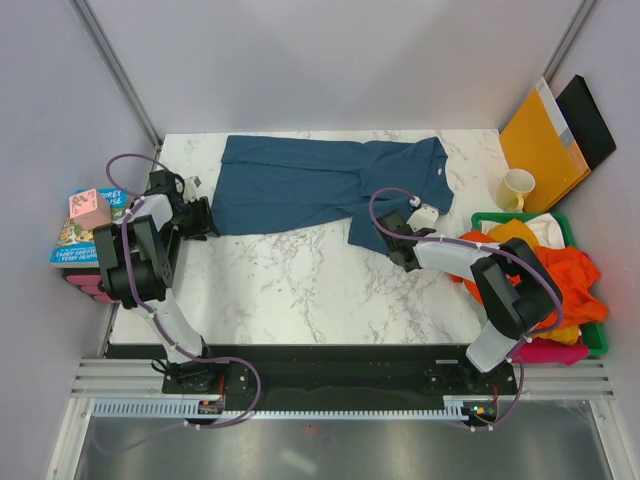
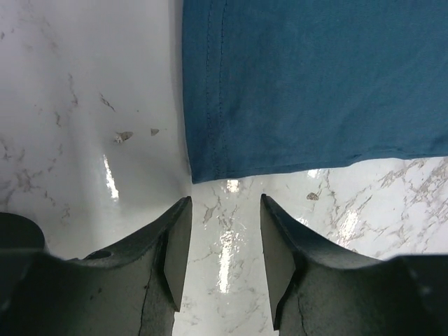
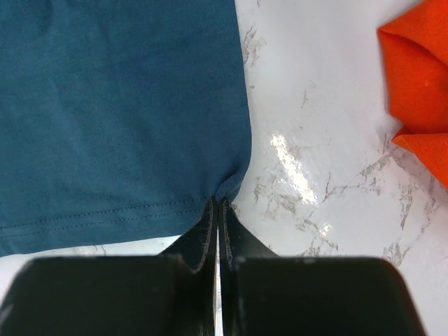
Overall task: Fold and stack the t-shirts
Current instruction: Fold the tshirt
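Teal t-shirt (image 3: 119, 105) is pinched at its hem by the right claw (image 3: 218, 204); left claw (image 2: 225, 204) stands open, empty.

Top external: fixed high at the near side, looks down over the whole marble table (image 1: 300, 290). Left wrist: low and close, faces the near-left corner of the teal t-shirt (image 2: 315, 84). Right wrist: equally close, at its near-right edge. All three views share that shirt.
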Action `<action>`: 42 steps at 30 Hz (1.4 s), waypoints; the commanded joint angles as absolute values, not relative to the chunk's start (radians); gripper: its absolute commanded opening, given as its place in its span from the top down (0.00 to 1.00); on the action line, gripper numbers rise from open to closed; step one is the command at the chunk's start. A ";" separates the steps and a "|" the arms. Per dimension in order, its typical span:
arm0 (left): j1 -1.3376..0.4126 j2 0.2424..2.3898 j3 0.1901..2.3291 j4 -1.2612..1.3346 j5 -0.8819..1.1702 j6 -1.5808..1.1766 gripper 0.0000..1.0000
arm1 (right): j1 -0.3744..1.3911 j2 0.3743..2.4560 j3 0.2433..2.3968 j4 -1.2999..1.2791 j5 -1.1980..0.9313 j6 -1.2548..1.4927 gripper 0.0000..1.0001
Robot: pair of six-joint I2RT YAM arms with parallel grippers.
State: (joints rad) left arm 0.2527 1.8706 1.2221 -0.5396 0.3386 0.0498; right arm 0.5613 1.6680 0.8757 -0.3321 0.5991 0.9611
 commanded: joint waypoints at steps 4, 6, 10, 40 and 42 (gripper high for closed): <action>0.250 1.868 1.267 -0.491 0.302 0.106 0.48 | 0.572 1.675 0.862 -0.385 0.566 0.943 1.00; 0.250 1.884 1.284 -0.491 0.301 0.112 0.48 | 0.572 1.680 0.862 -0.384 0.563 0.943 1.00; 0.250 1.937 1.322 -0.489 0.296 0.117 0.48 | 0.577 1.683 0.859 -0.374 0.558 0.945 1.00; 0.225 1.944 1.258 -0.548 0.241 0.204 0.54 | 0.578 1.657 0.833 -0.365 0.554 0.973 1.00; 0.224 1.921 1.256 -0.534 0.252 0.198 0.50 | 0.577 1.654 0.830 -0.364 0.555 0.973 1.00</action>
State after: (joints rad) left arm 0.2237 1.9400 1.2964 -0.4900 0.2455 0.1776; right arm 0.5678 1.6627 0.8654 -0.3202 0.5995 0.9581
